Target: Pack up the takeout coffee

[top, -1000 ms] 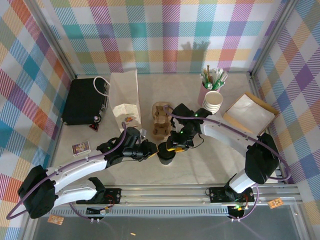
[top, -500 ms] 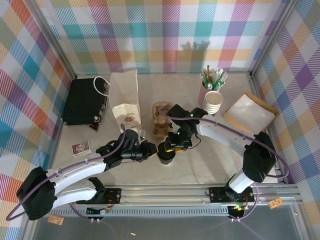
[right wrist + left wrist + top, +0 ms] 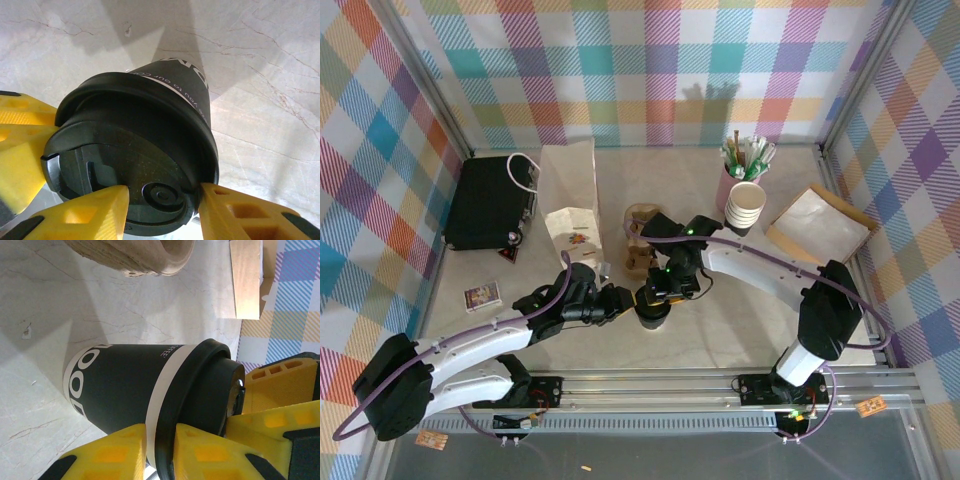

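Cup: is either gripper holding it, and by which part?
The left gripper pinches the cup at the rim of its lid; the right gripper straddles the lid, grip unclear.

a robot lab cell dressed as a takeout coffee stand: plaid cloth walls [image 3: 650,70] box in a marble-look bench [image 3: 750,320], with a left arm [image 3: 470,345] and a right arm [image 3: 760,262] bolted to a metal rail [image 3: 650,383] at its near edge. stacked white cups [image 3: 746,203], a pot of stirrers [image 3: 744,158] and a paper bag [image 3: 570,180] stand on the bench.
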`<state>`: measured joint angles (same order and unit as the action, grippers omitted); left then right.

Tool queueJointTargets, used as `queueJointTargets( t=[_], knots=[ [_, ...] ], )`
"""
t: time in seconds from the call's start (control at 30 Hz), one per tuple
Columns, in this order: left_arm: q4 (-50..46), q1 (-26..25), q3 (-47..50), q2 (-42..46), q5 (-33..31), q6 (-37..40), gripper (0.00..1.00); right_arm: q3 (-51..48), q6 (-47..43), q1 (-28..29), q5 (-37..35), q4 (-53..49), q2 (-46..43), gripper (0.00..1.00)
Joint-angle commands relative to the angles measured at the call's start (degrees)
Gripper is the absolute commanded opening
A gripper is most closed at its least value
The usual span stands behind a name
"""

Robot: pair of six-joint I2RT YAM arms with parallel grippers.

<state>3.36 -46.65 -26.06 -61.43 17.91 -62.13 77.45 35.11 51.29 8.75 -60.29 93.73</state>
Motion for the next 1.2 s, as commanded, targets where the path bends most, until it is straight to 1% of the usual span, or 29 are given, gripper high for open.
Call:
queueJointTargets(
  t=[0.0, 0.17, 0.27, 0.37, 0.43, 0.53, 0.73, 0.97, 1.1, 1.17],
  knots=[
    [-10.5, -1.3, 2.4, -4.1, -2.9, 1.1, 0.21, -0.9, -1.4, 2.3, -2.0, -4.2, 3.5, 0.44],
    [-14.7, -1.3, -0.7, -2.1, -3.5, 3.3, 0.24, 1.7, -2.1, 3.3, -3.5, -5.2, 3.0, 0.45],
    [-18.1, -1.2, -2.5, 1.2, -5.8, 4.5, 0.26, 3.8, -2.4, 3.4, -3.5, -5.2, 2.4, 0.46],
    [-20.3, -1.2, -3.7, 3.4, -7.4, 5.3, 0.32, 5.7, -2.5, 3.4, -3.8, -5.2, 2.1, 0.49],
    [-20.9, -1.2, -4.2, 4.3, -7.5, 5.5, 0.39, 6.7, -2.4, 3.4, -4.1, -5.3, 1.9, 0.5],
    [-20.4, -1.2, -4.7, 4.9, -6.8, 5.8, 0.42, 7.6, -2.5, 3.4, -4.2, -5.5, 1.8, 0.51],
    [-19.8, -1.2, -5.1, 5.7, -6.4, 6.2, 0.43, 8.5, -2.9, 3.4, -5.0, -5.9, 1.4, 0.51],
    [-19.9, -1.2, -6.4, 6.5, -6.7, 6.5, 0.43, 6.9, -0.7, 3.0, -6.2, -5.2, -2.4, 0.46],
    [-19.8, -1.2, -6.7, 8.2, -7.0, 6.9, 0.46, 3.9, -0.2, 2.9, -6.8, -3.3, -5.6, 0.47],
    [-19.8, -1.2, -6.7, 9.1, -7.0, 7.0, 0.48, 2.8, -2.2, 2.6, -5.0, -1.0, -6.6, 0.49]
  ],
)
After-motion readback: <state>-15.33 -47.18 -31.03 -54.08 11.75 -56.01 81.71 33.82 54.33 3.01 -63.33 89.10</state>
